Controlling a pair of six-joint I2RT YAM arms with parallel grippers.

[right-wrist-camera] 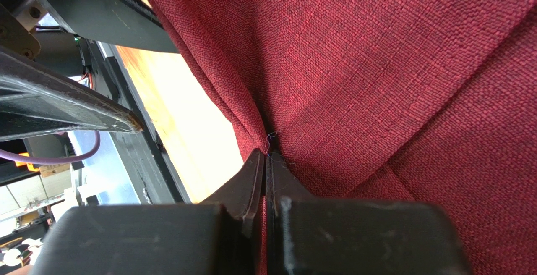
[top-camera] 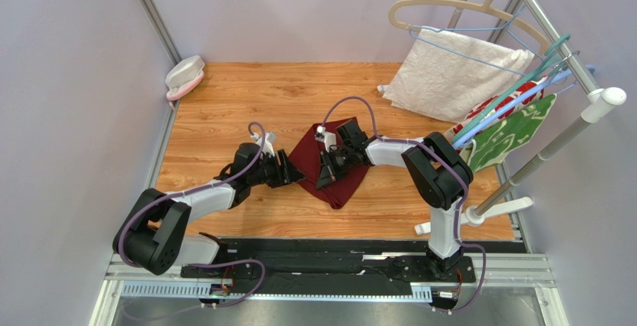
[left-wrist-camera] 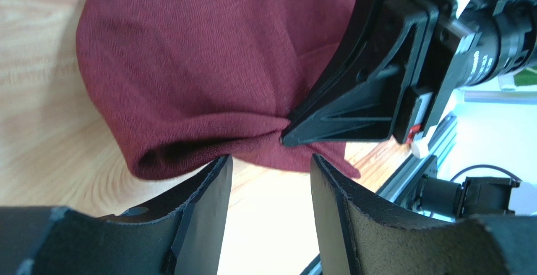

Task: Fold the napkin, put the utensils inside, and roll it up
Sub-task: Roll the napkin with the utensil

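Note:
The dark red napkin (top-camera: 345,186) lies bunched and folded in the middle of the wooden table (top-camera: 224,102). My right gripper (top-camera: 326,175) is shut on a fold of it. In the right wrist view the cloth (right-wrist-camera: 391,67) is pinched between the closed fingertips of the right gripper (right-wrist-camera: 266,155). My left gripper (top-camera: 288,169) stands open at the napkin's left edge. In the left wrist view the left gripper (left-wrist-camera: 271,161) has only bare table between its fingers, just short of the cloth's (left-wrist-camera: 202,67) hem. The right gripper (left-wrist-camera: 287,139) tip is right in front. No utensils are in view.
A white textured towel (top-camera: 456,72) hangs from a hanger on the rack (top-camera: 557,53) at the back right, with red and green floral cloths (top-camera: 516,128) beside it. A small pink-and-white object (top-camera: 184,76) sits at the back left corner. The black mounting rail (top-camera: 336,255) runs along the near edge.

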